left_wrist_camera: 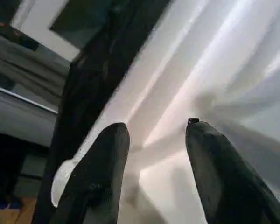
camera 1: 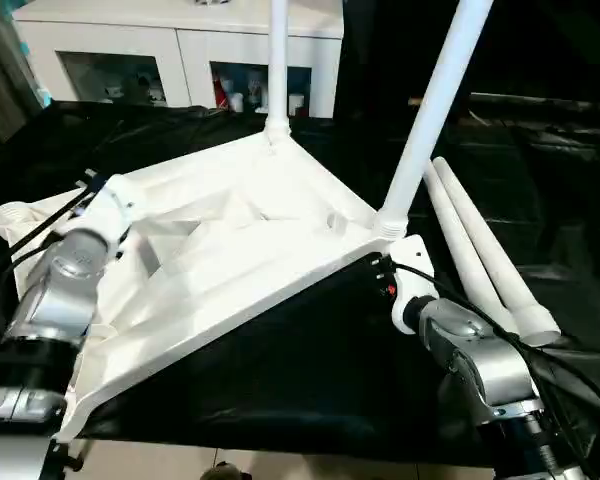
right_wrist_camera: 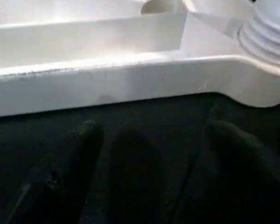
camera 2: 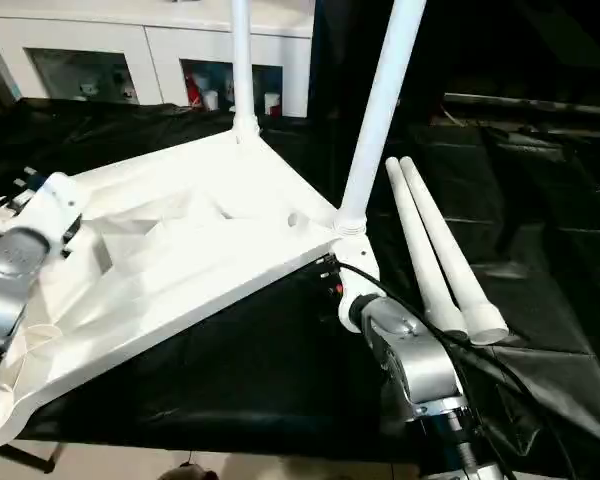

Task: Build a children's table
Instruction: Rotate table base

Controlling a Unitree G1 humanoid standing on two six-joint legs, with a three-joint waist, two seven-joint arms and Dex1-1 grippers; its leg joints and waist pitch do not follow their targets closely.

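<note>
Tabletop [camera 1: 240, 250] upturned, ribbed; two legs [camera 1: 435, 110] socketed upright.

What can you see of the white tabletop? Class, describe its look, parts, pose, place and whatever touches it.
The tabletop is white plastic, rectangular, lying underside up and tilted on a black cloth. Its underside shows raised ribs and a rim. Two white legs stand screwed into the corner sockets on its far and right corners; an empty round socket shows at its left corner. The left gripper hangs open over the ribs; the right gripper is open beside the rim, not touching it.
</note>
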